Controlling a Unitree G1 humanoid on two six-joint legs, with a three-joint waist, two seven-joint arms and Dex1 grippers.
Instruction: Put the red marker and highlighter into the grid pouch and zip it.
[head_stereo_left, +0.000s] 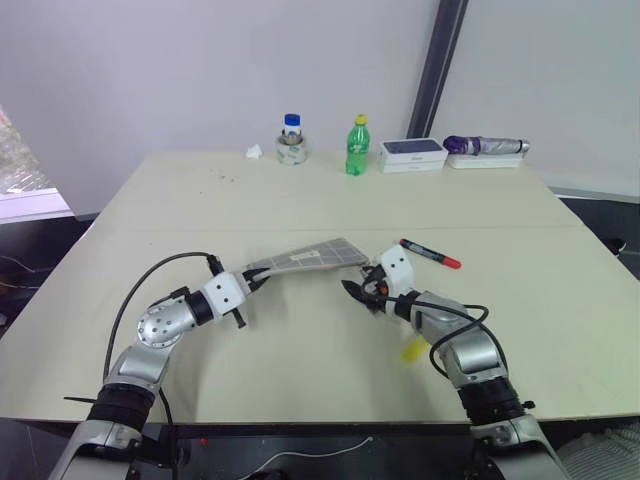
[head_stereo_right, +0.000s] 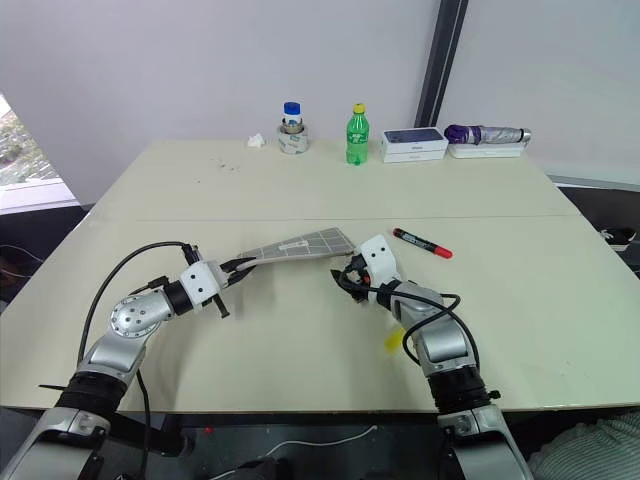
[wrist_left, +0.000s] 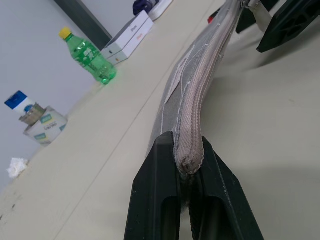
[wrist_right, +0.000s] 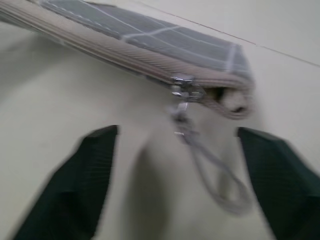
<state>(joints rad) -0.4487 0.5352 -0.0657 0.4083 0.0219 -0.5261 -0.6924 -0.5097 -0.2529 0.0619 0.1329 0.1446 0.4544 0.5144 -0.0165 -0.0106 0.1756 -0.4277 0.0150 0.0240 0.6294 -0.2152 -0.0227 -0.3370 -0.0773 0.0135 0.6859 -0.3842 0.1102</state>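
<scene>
My left gripper (head_stereo_left: 258, 281) is shut on one end of the grid pouch (head_stereo_left: 310, 258), holding it lifted off the table; in the left wrist view the fingers (wrist_left: 160, 195) pinch the zipper seam (wrist_left: 200, 85). At the pouch's other end my right gripper (wrist_right: 177, 134) stands open, and the zipper pull (wrist_right: 186, 92) with its cord hangs between the fingers, untouched. The red marker (head_stereo_left: 430, 253) lies on the table just beyond the right gripper (head_stereo_left: 358, 290). The yellow highlighter (head_stereo_left: 412, 349) lies on the table, partly hidden under my right forearm.
Along the table's far edge stand a roll of tape with a small bottle in it (head_stereo_left: 291, 140), a crumpled tissue (head_stereo_left: 254, 152), a green bottle (head_stereo_left: 357, 146), a white box (head_stereo_left: 412, 153) and a folded purple umbrella (head_stereo_left: 485, 146).
</scene>
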